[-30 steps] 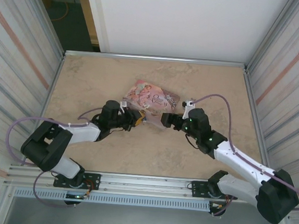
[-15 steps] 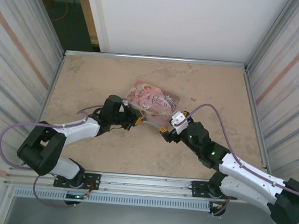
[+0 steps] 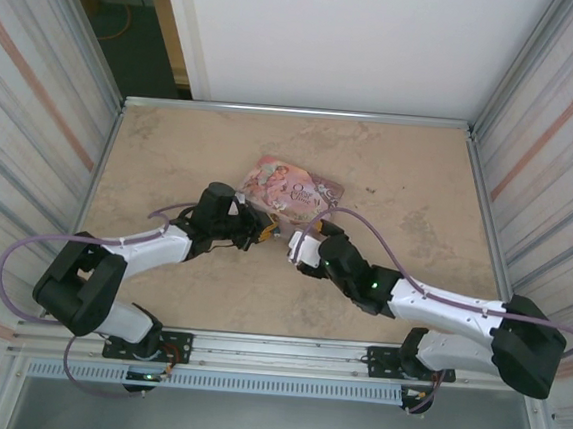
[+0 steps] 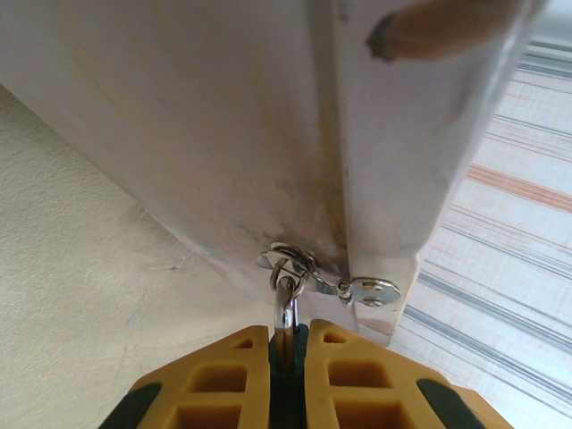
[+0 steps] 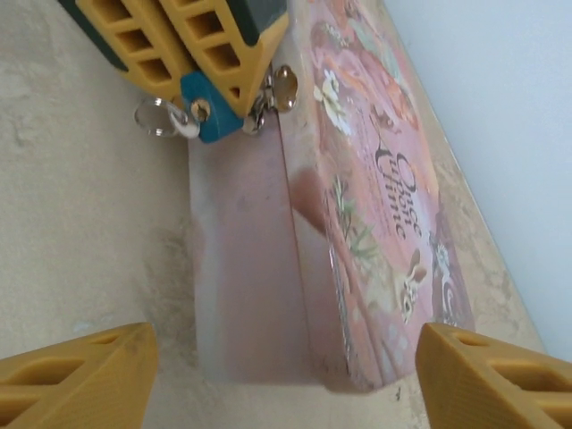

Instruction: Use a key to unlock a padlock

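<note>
The tiny blue padlock (image 5: 211,114) hangs from the hasp (image 5: 283,88) on the front of the pink pictured tin (image 5: 375,179). My left gripper (image 4: 289,332) is shut on the padlock, its yellow fingers (image 5: 192,49) clamping the body. The silver shackle (image 4: 286,308) runs up through the hasp ring (image 4: 291,263). A small silver key (image 5: 185,127) with a ring (image 5: 153,116) sticks out of the padlock's free end. My right gripper (image 5: 286,384) is wide open with nothing between its fingers, a short way in front of the tin and padlock. In the top view the left gripper (image 3: 259,230) and right gripper (image 3: 294,246) face each other.
The tin (image 3: 291,187) lies mid-table on the beige table top (image 3: 171,154). Metal rails (image 3: 296,111) and striped side walls (image 3: 34,122) enclose the table. Cables loop from both arms.
The right arm has swung left and low, bringing its open gripper in front of the padlock. The left gripper has kept its hold on the padlock and barely shifted.
</note>
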### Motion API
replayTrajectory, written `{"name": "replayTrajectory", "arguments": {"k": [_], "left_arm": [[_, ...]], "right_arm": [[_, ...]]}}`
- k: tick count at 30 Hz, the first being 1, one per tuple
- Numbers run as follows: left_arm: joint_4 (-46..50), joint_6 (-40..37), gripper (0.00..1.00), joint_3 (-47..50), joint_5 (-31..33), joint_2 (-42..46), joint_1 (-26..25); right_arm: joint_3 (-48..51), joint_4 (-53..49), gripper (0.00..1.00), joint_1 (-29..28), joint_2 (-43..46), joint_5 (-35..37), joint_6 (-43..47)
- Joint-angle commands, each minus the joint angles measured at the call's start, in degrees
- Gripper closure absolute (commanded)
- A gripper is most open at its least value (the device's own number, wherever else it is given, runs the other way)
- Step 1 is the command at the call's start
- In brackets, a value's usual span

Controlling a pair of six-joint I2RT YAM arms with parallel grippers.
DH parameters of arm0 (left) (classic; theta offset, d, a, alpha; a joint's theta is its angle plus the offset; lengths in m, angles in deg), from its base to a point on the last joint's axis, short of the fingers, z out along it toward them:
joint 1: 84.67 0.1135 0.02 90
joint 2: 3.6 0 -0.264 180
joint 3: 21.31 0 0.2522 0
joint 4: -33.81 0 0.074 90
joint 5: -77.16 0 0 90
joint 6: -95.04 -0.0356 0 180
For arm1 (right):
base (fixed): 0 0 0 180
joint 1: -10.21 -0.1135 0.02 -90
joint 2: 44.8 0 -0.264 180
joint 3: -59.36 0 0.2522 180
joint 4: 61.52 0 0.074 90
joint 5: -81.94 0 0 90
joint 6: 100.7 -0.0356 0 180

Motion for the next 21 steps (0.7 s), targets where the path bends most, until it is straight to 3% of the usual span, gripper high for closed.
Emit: {"name": "replayTrajectory", "arguments": {"k": [1, 12, 21], "left_arm": [[-2.80, 0.13, 1.00, -1.28, -1.65, 0.40, 0.28], [-4.71, 1.02, 1.00, -0.53, -1.94, -0.35, 0.28], [-5.53, 1.31, 1.00, -0.31, -2.16, -0.90, 0.26]], "right_arm": [[-2.67, 1.83, 0.30, -0.73, -2.37, -0.68, 1.17], [-6.52, 5.40, 0.53, -1.26, -9.78, -4.30, -0.49], [-8.83, 6.69, 0.65, -1.35, -13.56, -4.77, -0.24]]}}
